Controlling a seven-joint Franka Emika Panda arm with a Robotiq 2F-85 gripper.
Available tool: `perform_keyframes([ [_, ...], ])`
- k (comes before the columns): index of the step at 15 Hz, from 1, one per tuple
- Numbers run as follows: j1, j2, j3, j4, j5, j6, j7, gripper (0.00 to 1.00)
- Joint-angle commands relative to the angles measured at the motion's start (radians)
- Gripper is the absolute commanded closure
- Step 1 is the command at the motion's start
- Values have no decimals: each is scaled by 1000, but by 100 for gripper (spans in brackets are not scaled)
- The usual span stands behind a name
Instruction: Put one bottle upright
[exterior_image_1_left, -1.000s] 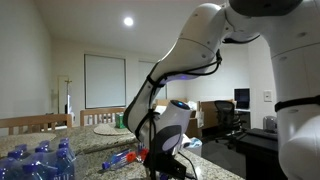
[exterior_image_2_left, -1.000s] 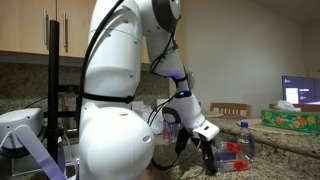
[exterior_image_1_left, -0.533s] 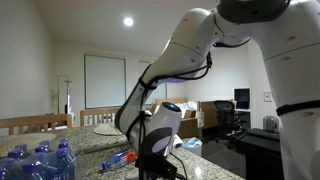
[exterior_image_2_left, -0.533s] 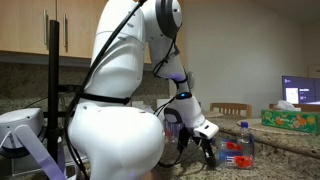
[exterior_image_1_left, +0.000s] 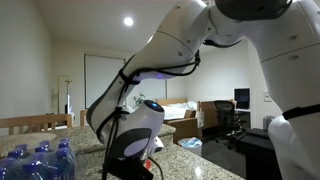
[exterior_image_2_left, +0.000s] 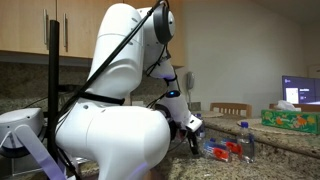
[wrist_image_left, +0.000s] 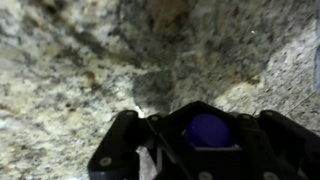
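Observation:
In an exterior view a bottle with a red label lies on its side on the granite counter. Another bottle stands upright just behind it. My gripper is low over the counter, right at the lying bottle's end. In the wrist view my gripper is shut, its fingers meeting in a point. A round blue cap shows between the finger bases. Whether the cap is clamped I cannot tell. In an exterior view the arm hides the gripper's tips; only a bit of red label shows beside it.
A pack of several blue-capped bottles stands at the counter's near corner. A green tissue box sits further along the counter. Speckled granite fills the wrist view. The robot's white body blocks much of both exterior views.
The gripper has closed from wide open to shut. The arm has swung sideways along the counter, and the lying bottle's blue end seems to have shifted with it.

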Motion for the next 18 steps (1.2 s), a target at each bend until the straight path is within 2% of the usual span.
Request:
perform_keyframes([
  [1,-2,-104,34,17,116,0,-62,99],
  [6,-16,-246,9,77,148,1,-41,98],
  [13,-6,-257,-59,171,222,-16,-51,100],
  [14,-5,-260,-63,178,227,-14,-48,75],
  [15,-9,-266,-67,187,226,-8,-41,74],
  [18,-36,-291,-79,222,163,-2,-1,56],
])
